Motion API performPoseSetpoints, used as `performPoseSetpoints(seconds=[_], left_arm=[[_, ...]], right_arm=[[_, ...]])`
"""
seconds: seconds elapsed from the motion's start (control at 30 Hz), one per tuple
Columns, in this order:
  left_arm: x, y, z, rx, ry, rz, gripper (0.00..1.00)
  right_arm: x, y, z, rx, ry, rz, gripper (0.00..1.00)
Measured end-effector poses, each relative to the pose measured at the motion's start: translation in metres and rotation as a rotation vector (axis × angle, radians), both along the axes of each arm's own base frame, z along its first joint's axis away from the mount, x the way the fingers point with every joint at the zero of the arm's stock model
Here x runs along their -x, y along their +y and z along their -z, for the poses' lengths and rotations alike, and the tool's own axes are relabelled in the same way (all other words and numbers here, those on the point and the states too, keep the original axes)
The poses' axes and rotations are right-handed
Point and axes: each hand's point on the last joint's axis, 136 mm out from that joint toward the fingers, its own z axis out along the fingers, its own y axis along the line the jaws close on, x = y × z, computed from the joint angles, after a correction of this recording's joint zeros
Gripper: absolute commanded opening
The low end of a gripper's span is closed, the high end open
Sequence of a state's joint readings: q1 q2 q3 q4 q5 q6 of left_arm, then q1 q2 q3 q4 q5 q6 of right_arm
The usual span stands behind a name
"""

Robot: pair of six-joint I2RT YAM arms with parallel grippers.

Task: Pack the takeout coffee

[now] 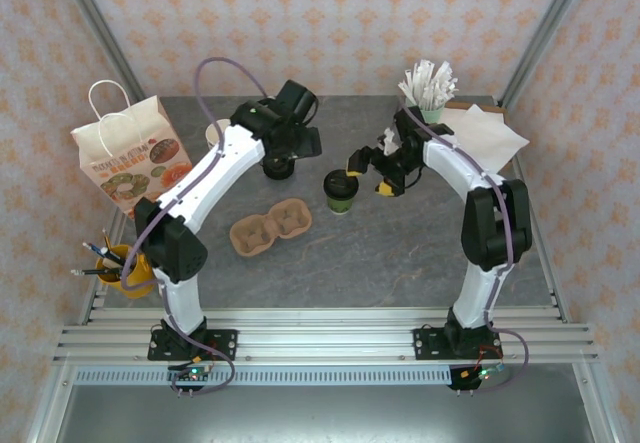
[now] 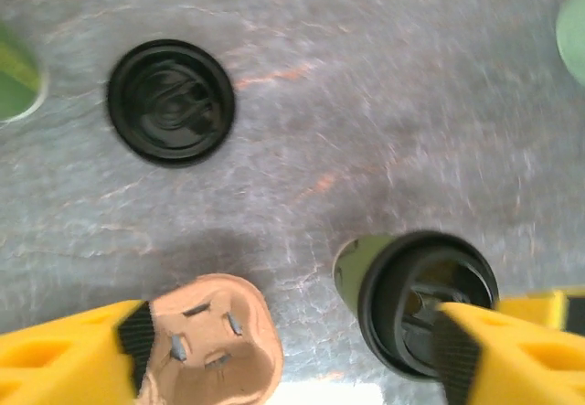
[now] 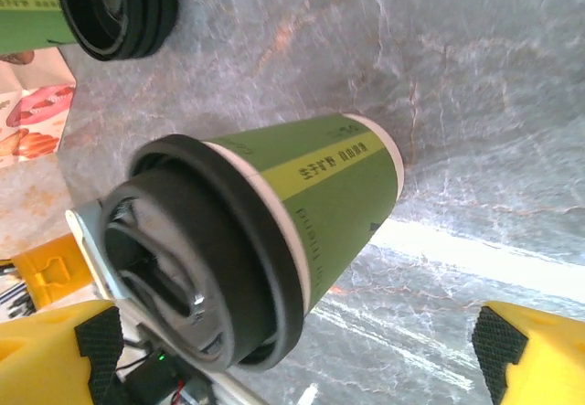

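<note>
Grey marbled desk [image 1: 400, 253] bearing a printed paper bag [image 1: 128, 153] at its left edge and a brown pulp cup carrier [image 1: 270, 226] near the centre. The takeout coffee [image 1: 341, 191] stands upright on the desk near the carrier, to its right, black lid on. It stands just left of the fingers of the right tool [image 3: 294, 346], which are spread wide and clasp nothing. A second lidded cup [image 1: 277, 168] stands by the left tool [image 2: 294, 336], whose fingers are likewise apart.
</note>
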State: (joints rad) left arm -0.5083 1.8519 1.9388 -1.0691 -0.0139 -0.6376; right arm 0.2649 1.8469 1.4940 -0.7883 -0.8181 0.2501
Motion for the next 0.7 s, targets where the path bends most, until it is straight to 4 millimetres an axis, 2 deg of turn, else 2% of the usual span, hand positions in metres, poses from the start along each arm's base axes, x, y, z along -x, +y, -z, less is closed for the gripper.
performPoseSetpoints(seconds=[0.13, 0.27, 0.5, 0.7], left_arm=[[0.004, 0.028, -0.004, -0.036, -0.023, -0.082, 1.00], [0.007, 0.035, 0.000, -0.060, -0.023, -0.112, 1.00], [0.011, 0.038, 0.014, -0.078, 0.008, -0.124, 1.00], [0.014, 0.040, 0.020, -0.086, 0.022, -0.134, 1.00]], right_arm=[[-0.002, 0.004, -0.021, 0.052, -0.116, -0.052, 0.99], [-0.002, 0.016, -0.029, 0.102, -0.177, -0.127, 0.99], [0.010, 0.042, -0.014, 0.203, -0.200, -0.231, 0.99], [0.012, 0.047, 0.003, 0.294, -0.206, -0.258, 0.99]])
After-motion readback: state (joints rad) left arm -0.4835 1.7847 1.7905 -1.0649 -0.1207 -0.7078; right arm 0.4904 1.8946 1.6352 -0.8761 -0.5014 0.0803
